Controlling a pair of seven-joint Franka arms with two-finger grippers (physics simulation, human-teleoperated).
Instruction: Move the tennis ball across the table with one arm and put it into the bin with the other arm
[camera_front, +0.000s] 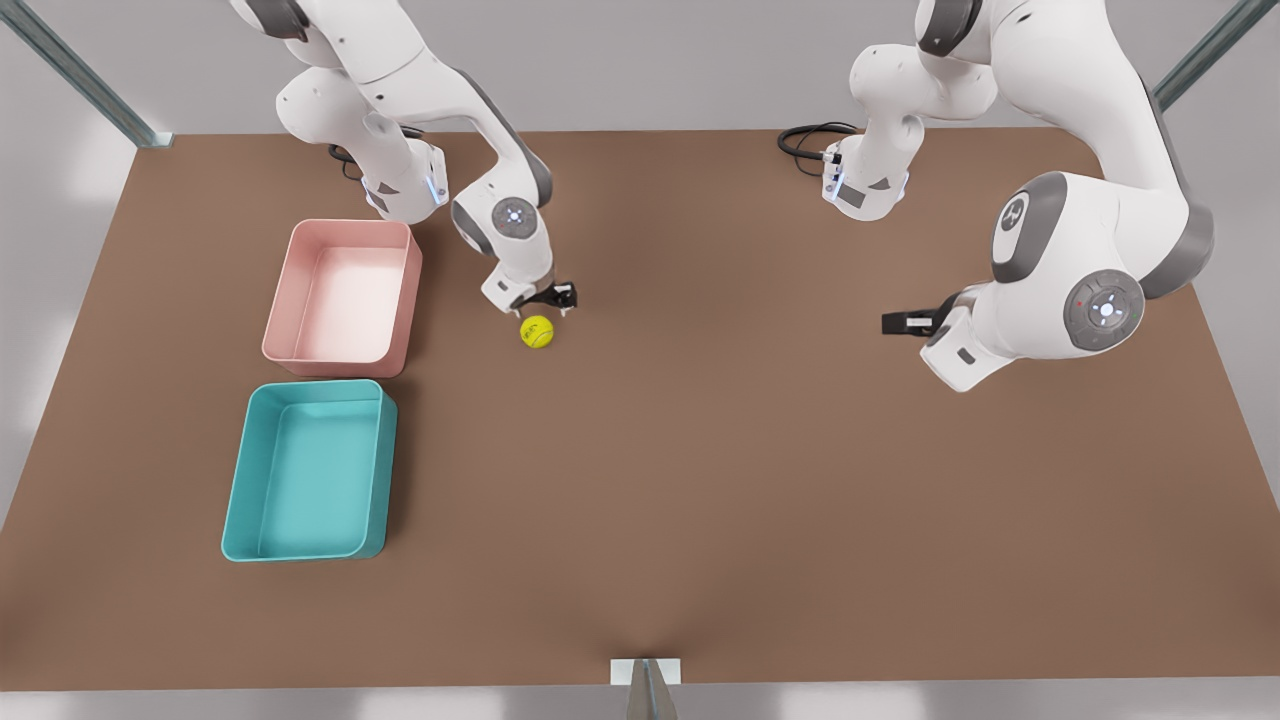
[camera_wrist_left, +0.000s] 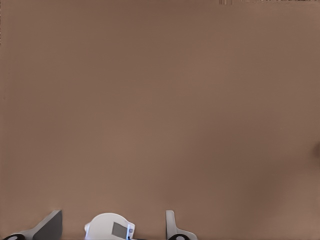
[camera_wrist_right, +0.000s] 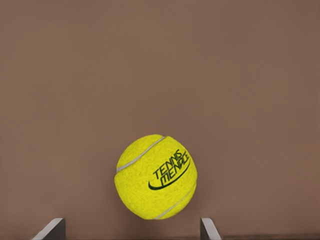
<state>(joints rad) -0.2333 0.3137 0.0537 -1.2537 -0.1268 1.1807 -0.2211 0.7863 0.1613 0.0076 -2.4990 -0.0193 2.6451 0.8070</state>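
The tennis ball (camera_front: 537, 331) is yellow-green and lies on the brown table to the right of the pink tray in the front view. My right gripper (camera_front: 548, 298) hovers just over it on its far side, open. In the right wrist view the tennis ball (camera_wrist_right: 156, 177) sits close ahead between the two spread fingers of the right gripper (camera_wrist_right: 131, 221), with black lettering showing. The teal bin (camera_front: 240, 480) stands with nothing in it at the front view's left, nearer the camera than the pink tray. My left gripper (camera_front: 897, 322) waits at the front view's right, open, over bare table (camera_wrist_left: 160, 110).
A pink tray (camera_front: 283, 300) of like shape stands just behind the bin, close to the right arm's base. Black cables (camera_front: 805, 140) lie at the table's far edge. Brown tabletop stretches between the two arms.
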